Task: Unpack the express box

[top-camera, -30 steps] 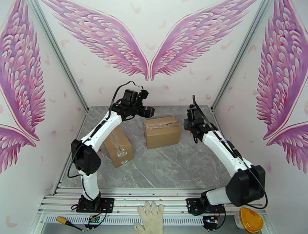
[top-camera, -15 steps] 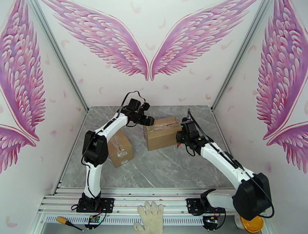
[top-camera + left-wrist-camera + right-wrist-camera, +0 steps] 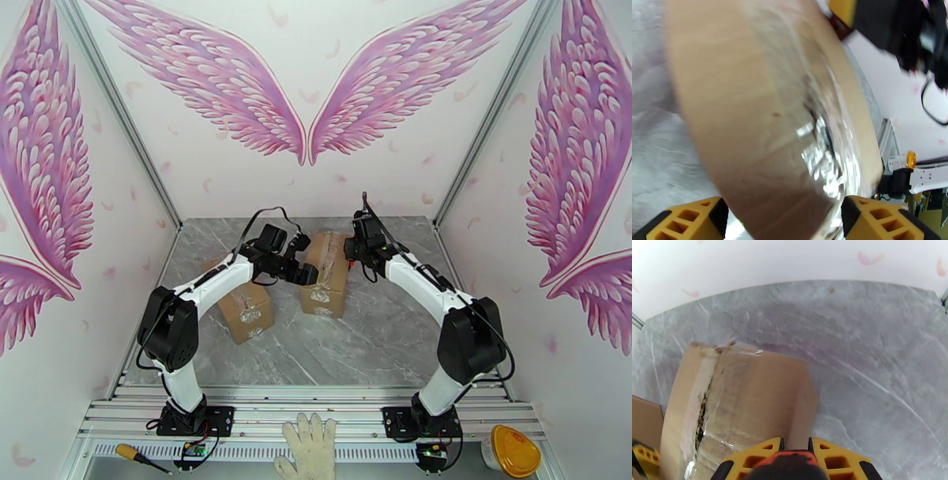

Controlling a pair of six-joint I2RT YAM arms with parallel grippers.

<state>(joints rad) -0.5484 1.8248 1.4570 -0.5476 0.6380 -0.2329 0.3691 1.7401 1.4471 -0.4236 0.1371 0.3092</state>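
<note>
The express box is seen on the grey marbled worktop, between the two hands and turned so that its short end faces the arm bases. The left hand is set against the box's left side. In the left wrist view this hand is spread wide, one yellow finger on each side of the blurred box. The cardboard does not fill the whole gap between them, so the box is not taken to be gripped. Crumpled clear tape is seen on the face nearest that hand.

The right hand is held at the far right corner of the box, above it. In the right wrist view its fingers are drawn close together at. A black object with an orange-red rim is pinched between them; too little of it is shown for it to be named. Just ahead of and below this hand the box lies with its taped top up. A dark split is seen along the seam at the left of that top.

A second carton lies just to the left of the left hand, under its forearm. Well behind both hands, past the arm bases, a white work glove, a screwdriver and a yellow-lidded tub are seen.
</note>
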